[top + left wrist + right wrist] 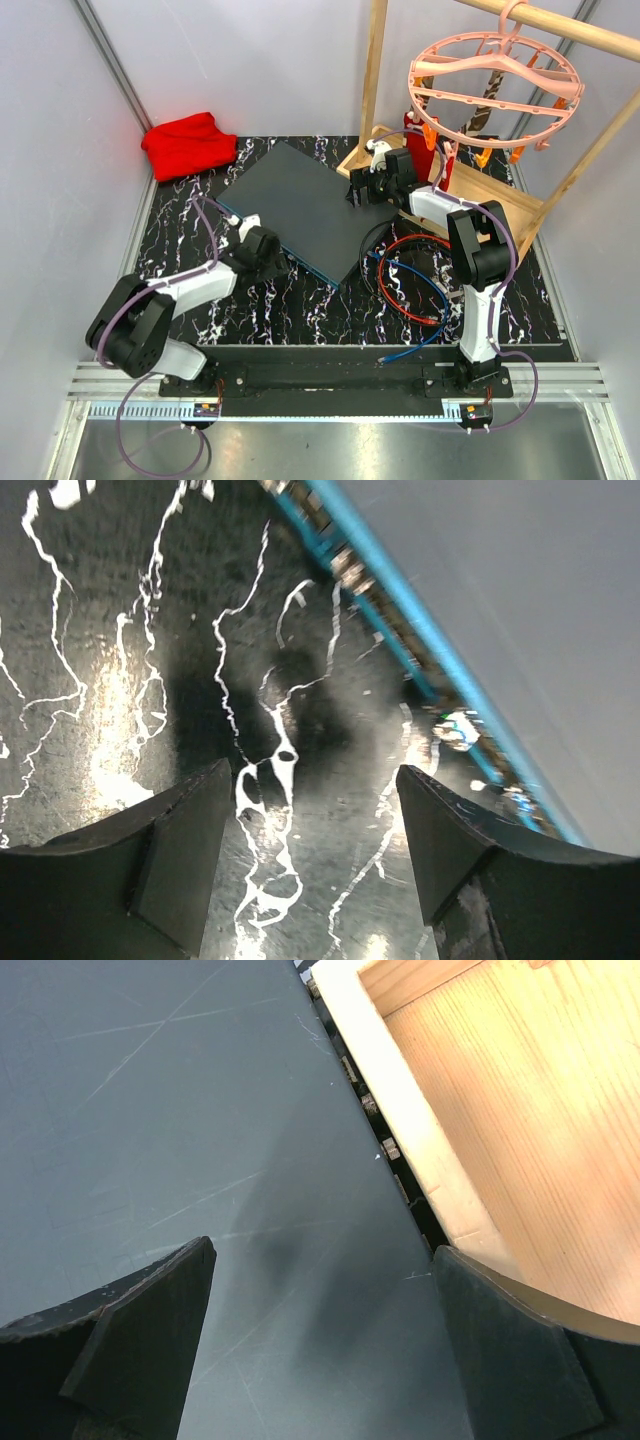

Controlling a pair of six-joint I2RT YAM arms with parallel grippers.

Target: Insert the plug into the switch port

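Observation:
The switch [300,205] is a flat dark grey box lying at an angle on the marbled table, with its teal socket edge [285,255] facing the near left. My left gripper [262,250] is open and empty, low over the table beside that edge. In the left wrist view the gripper [312,785] has the teal socket row [420,650] to its upper right. My right gripper [358,190] is open and empty over the switch's far right edge. In the right wrist view the gripper [322,1255] is above the grey top [180,1110]. Red and blue cables [410,280] lie coiled to the right. The blue cable's loose end [383,358] lies near the front; no gripper holds a plug.
A wooden tray [500,205] sits against the switch's right side, and shows in the right wrist view [520,1110]. A wooden rack with a pink hanger [495,80] rises above it. A red cloth [188,143] lies at the back left. Grey walls close in on both sides.

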